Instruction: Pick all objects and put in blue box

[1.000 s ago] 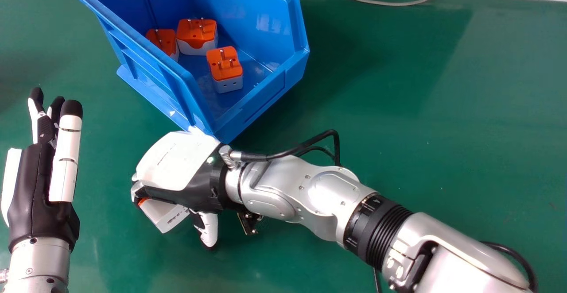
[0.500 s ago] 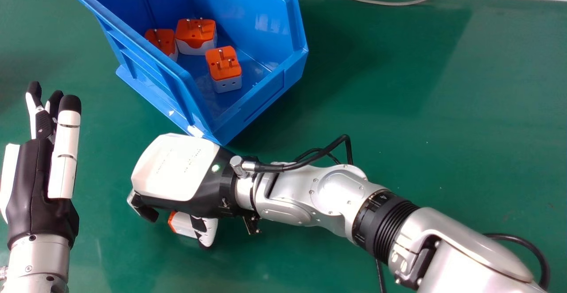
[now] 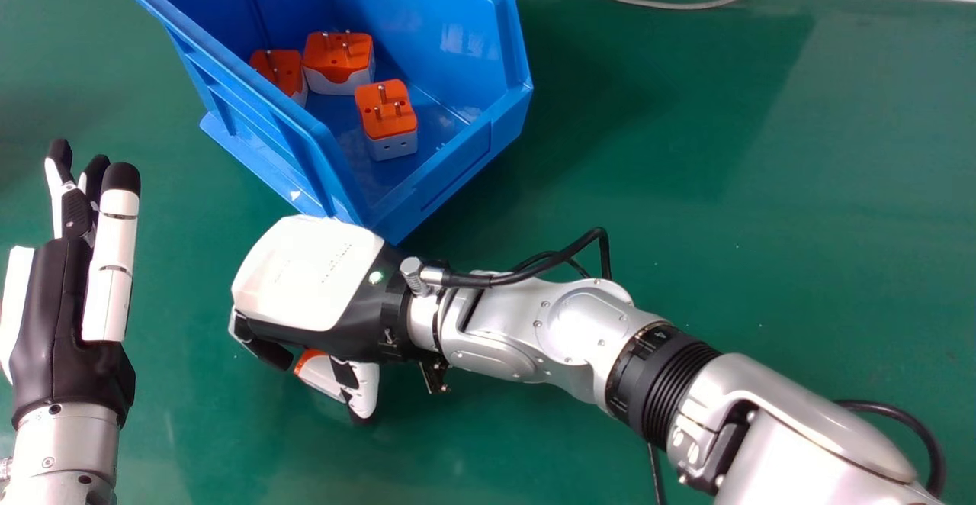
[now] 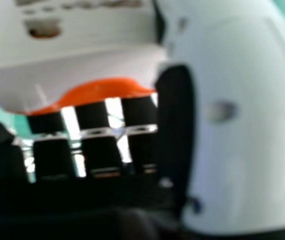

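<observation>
The head view looks down on the back of the right hand (image 3: 309, 272), its white shell just beside the near corner of the blue box (image 3: 450, 24); whether they touch I cannot tell. Beneath the shell a plug (image 3: 320, 374) pokes out between a bent finger (image 3: 267, 351) and the thumb (image 3: 364, 390), showing a white side and an orange end. From above, most of it is hidden.

The right hand view gives the inner side of this grasp: the plug's broad white body, dark slots in one face, and a curved orange edge lying against a row of dark fingers (image 4: 100, 155). The thumb stands along the other side, so the right hand (image 4: 170, 125) is clamped on the plug. Neither picture settles whether the plug is off the desk (image 3: 686, 184).

The head view also takes in the box's inside, with three orange-and-white plugs on its floor, pins up: one at the left wall (image 3: 284, 70), one close beside it (image 3: 339, 59), and one nearer the open front (image 3: 390, 120). The left hand (image 3: 53, 299) is at that view's left edge, fingers extended and holding nothing. A grey cable (image 3: 656, 3) loops at the desk's far edge.
</observation>
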Available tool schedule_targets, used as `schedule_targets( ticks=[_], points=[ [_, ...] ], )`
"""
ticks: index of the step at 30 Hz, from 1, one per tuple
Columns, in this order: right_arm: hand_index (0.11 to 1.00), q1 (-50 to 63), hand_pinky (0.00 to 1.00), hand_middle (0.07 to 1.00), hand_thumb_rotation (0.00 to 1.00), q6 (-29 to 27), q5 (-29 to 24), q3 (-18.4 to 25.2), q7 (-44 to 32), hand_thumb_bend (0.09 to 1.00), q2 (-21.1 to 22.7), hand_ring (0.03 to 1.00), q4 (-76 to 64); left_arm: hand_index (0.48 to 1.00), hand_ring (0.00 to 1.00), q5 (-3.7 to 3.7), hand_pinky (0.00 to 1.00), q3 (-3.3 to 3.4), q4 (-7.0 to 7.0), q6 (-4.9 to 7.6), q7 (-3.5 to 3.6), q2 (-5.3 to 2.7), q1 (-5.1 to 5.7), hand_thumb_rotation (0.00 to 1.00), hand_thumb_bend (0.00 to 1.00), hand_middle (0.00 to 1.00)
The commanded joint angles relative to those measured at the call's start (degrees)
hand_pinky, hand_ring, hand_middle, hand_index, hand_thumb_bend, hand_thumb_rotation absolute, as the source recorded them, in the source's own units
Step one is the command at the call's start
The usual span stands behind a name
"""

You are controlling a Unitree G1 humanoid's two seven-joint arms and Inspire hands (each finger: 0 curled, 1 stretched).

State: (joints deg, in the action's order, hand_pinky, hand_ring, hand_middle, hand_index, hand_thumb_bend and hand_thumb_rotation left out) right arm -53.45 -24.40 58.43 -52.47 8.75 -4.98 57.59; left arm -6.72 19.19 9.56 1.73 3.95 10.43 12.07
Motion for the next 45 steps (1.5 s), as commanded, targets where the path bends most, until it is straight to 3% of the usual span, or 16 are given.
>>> schedule_targets(
  ticks=[1, 10, 19, 23, 27, 30, 36, 45],
  points=[
    [0.469, -0.93, 0.05, 0.135, 0.11, -0.25, -1.92, 1.3, -0.43, 0.513, -0.68, 0.078, -0.97, 1.0, 1.0, 0.35, 1.0, 0.2, 0.46, 0.69, 0.2, 0.97, -0.21, 0.93, 0.54, 1.0],
    [0.468, 0.29, 0.05, 0.137, 0.11, -0.02, -3.92, 3.09, -2.78, 0.512, -0.09, 0.079, -3.78, 1.0, 1.0, 0.44, 1.0, 0.09, 0.24, 0.65, 0.25, 1.11, -0.48, 0.93, 0.55, 1.0],
    [0.47, 8.79, 0.08, 0.162, 0.11, 2.7, -7.08, 6.47, -9.99, 0.512, 5.22, 0.094, -23.11, 1.0, 1.0, 0.38, 1.0, 0.13, -0.28, 0.92, 0.41, 1.38, -0.64, 0.93, 0.55, 1.0],
    [0.492, 14.08, 0.15, 0.29, 0.06, 2.43, -9.81, 8.33, -13.27, 0.513, 8.47, 0.183, -32.12, 1.0, 1.0, 0.25, 1.0, 0.2, -0.49, 0.97, 0.45, 1.44, -0.69, 0.93, 0.55, 1.0],
    [0.499, 18.84, 0.18, 0.327, 0.04, 2.13, -13.01, 10.46, -16.6, 0.513, 11.26, 0.218, -39.7, 1.0, 1.0, 0.02, 1.0, 0.39, -0.64, 1.09, 0.57, 1.49, -0.51, 0.93, 0.54, 1.0],
    [0.48, 22.21, 0.26, 0.397, 0.03, 2.83, -14.74, 12.34, -19.01, 0.514, 13.21, 0.296, -45.83, 1.0, 1.0, -0.11, 1.0, 0.49, -0.66, 0.81, 0.6, 1.51, -0.66, 0.93, 0.54, 1.0],
    [0.481, 26.77, 0.28, 0.424, 0.02, 4.83, -18.05, 16.25, -24.92, 0.514, 17.17, 0.318, -57.91, 1.0, 1.0, -0.72, 1.0, 0.99, -1.13, 0.33, 0.89, 1.66, -1.07, 0.93, 0.53, 1.0],
    [0.497, 31.44, 0.32, 0.458, 0.01, 5.61, -25.92, 24.72, -30.55, 0.511, 23.46, 0.357, -68.61, 1.0, 1.0, -0.92, 1.0, 1.04, -1.58, 0.36, 0.61, 1.41, -1.59, 0.92, 0.53, 1.0]
  ],
)
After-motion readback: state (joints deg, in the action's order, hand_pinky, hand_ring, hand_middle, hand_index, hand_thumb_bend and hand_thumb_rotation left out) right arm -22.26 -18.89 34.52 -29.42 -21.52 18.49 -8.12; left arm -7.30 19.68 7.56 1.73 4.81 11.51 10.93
